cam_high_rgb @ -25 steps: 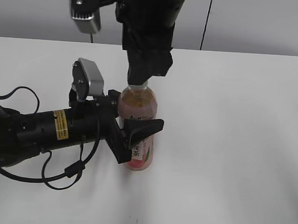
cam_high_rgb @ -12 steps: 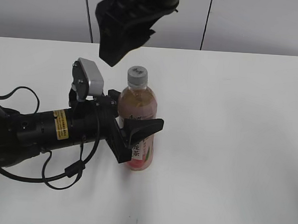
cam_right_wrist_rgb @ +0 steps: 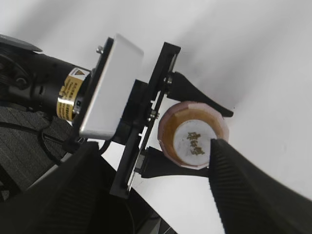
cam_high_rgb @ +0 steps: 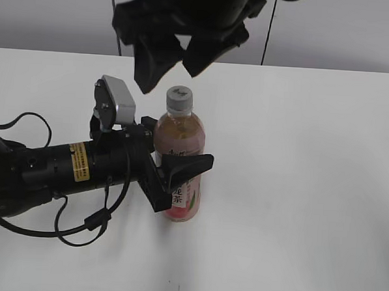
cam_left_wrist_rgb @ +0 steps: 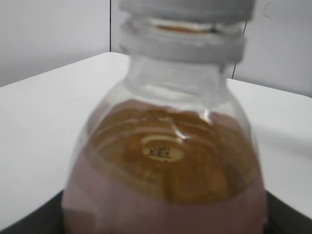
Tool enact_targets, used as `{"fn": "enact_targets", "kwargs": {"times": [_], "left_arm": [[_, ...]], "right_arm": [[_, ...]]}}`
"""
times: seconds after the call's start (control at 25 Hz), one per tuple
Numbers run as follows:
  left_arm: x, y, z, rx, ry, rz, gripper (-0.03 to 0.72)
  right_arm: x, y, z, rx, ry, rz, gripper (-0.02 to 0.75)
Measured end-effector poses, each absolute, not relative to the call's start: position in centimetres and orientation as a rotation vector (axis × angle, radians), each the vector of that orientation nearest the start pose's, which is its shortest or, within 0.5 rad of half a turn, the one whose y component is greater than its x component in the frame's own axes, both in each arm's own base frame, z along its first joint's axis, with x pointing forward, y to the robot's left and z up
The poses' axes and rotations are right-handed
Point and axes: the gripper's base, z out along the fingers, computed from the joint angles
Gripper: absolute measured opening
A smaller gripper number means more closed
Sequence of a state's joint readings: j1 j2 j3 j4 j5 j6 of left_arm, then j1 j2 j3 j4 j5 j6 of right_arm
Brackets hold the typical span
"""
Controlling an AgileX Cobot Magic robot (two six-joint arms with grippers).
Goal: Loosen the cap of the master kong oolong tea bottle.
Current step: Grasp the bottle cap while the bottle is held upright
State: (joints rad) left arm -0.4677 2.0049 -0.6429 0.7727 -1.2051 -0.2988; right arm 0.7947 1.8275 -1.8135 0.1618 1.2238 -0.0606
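Note:
The master kong oolong tea bottle [cam_high_rgb: 179,141] stands upright on the white table, with amber-pink tea and a pink label. Its white cap [cam_high_rgb: 179,99] is on the neck and bare. My left gripper [cam_high_rgb: 181,159] is shut on the bottle's body from the left, one black finger [cam_high_rgb: 192,166] across the front. The left wrist view is filled by the bottle's shoulder [cam_left_wrist_rgb: 165,161] and the cap [cam_left_wrist_rgb: 187,6]. My right gripper [cam_high_rgb: 178,58] hangs open above the cap without touching it. In the right wrist view its fingers [cam_right_wrist_rgb: 253,190] frame the cap [cam_right_wrist_rgb: 193,141] from above.
The left arm [cam_high_rgb: 56,171] with its cable lies across the table's left side. The white table [cam_high_rgb: 309,190] stretches to the right of the bottle. A grey wall runs behind the far edge.
My right gripper was down over the cap one second ago. It has lifted off and turned above the cap. The left gripper and bottle have not moved.

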Motion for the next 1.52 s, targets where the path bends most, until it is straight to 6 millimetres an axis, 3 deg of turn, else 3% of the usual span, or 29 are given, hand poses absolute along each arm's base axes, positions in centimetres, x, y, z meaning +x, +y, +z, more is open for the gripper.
{"fn": "enact_targets", "kwargs": {"times": [0.2, 0.6, 1.08, 1.52], "left_arm": [[25.5, -19.5, 11.6, 0.945, 1.546, -0.934, 0.438], [25.5, -19.5, 11.6, 0.946, 1.546, -0.934, 0.438], [25.5, -19.5, 11.6, 0.946, 1.545, -0.934, 0.438], [25.5, -19.5, 11.6, 0.948, 1.545, -0.935, 0.438]], "right_arm": [[26.5, 28.7, 32.2, -1.072, 2.646, 0.376, 0.522], [27.0, 28.3, 32.4, -0.995, 2.652, 0.29, 0.522], [27.5, 28.7, 32.6, -1.0, 2.572, 0.309, 0.491], [28.2, 29.4, 29.9, -1.082, 2.623, 0.257, 0.463]]}}
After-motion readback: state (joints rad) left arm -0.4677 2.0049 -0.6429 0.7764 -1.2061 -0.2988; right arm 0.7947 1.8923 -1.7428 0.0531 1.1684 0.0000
